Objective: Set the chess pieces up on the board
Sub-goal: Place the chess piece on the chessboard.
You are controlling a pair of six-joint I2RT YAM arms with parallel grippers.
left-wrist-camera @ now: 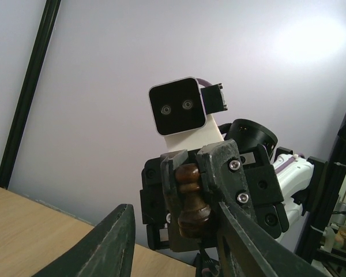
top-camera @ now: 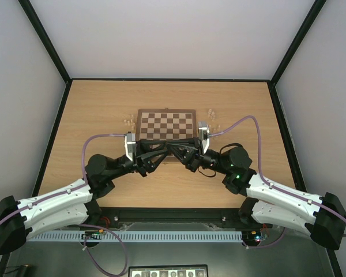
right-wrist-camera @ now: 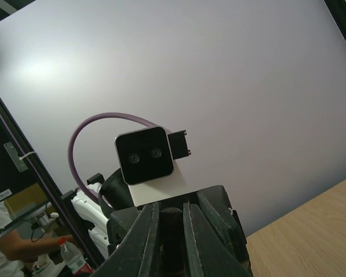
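The board [top-camera: 166,123] lies mid-table, its near edge hidden under both arms. My right gripper [top-camera: 182,152] is shut on a dark brown chess piece [left-wrist-camera: 193,199], held head up between its fingers [left-wrist-camera: 224,167]. In the right wrist view the same piece [right-wrist-camera: 172,231] shows as a dark shaft between my right gripper's [right-wrist-camera: 172,218] closed fingers. My left gripper [left-wrist-camera: 176,231] is open and faces the right one tip to tip, one finger on each side of the held piece, not touching it. In the top view the left gripper [top-camera: 161,152] meets the right one above the board's near edge.
Pale cream pieces stand loose on the tabletop left of the board [top-camera: 128,121] and right of it [top-camera: 212,115]. The left arm's camera block [right-wrist-camera: 145,157] and the right arm's camera block [left-wrist-camera: 177,107] face each other. Black frame posts edge the table.
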